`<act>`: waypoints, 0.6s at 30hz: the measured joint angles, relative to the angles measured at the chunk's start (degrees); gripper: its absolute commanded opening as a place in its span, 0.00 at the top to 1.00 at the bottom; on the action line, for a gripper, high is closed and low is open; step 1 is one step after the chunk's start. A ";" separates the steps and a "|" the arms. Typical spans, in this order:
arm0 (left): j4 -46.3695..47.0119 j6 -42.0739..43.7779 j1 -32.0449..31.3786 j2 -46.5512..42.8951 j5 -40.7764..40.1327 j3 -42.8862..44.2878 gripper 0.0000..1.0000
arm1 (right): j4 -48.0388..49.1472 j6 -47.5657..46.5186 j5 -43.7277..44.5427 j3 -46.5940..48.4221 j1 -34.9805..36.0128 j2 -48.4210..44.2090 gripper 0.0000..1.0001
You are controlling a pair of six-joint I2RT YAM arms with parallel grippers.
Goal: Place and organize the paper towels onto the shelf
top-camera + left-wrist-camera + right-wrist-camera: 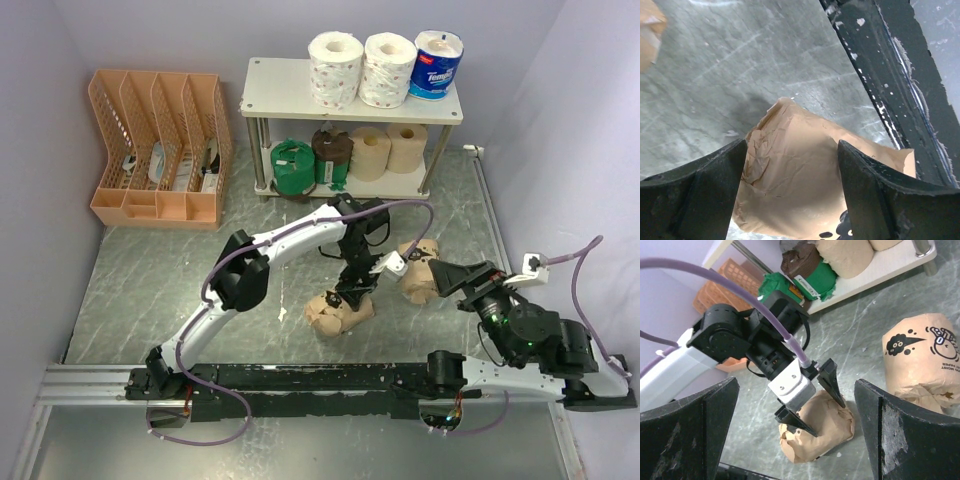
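Observation:
A kraft-paper roll lies on the grey table in front of the shelf. My left gripper is open and straddles this roll, one finger on each side; the left wrist view shows the roll filling the gap between the fingers. The right wrist view shows the same roll and the left gripper. A second kraft roll with a sheep print lies on its side to the right. My right gripper is open and empty beside that roll.
The shelf's top board holds two white speckled rolls and a blue-white roll. The lower board holds green, dark brown and two tan rolls. An orange file organizer stands left. A black rail runs along the near edge.

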 measured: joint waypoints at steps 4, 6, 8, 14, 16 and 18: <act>-3.23 0.70 -0.17 0.81 -0.96 0.00 0.37 | 3.54 -2.67 -0.42 -2.25 -0.02 -5.09 0.00; -4.00 0.98 -0.24 0.92 -1.38 -0.04 0.49 | 4.17 -3.13 -0.44 -2.71 -0.02 -5.68 0.00; -4.33 1.25 -0.33 0.90 -1.66 -0.04 0.61 | 4.24 -3.23 -0.50 -2.73 0.00 -5.51 0.00; -5.25 0.87 -0.50 0.90 -2.71 0.00 0.93 | 3.74 -2.95 -0.42 -2.14 -0.02 -3.56 0.00; -5.35 0.48 -0.57 0.70 -3.50 0.04 0.93 | 3.74 -3.04 -0.44 -2.05 -0.02 -3.34 0.00; -5.44 0.37 -0.61 0.15 -5.40 0.13 0.93 | 3.80 -3.26 -0.39 -1.95 -0.02 -3.34 0.00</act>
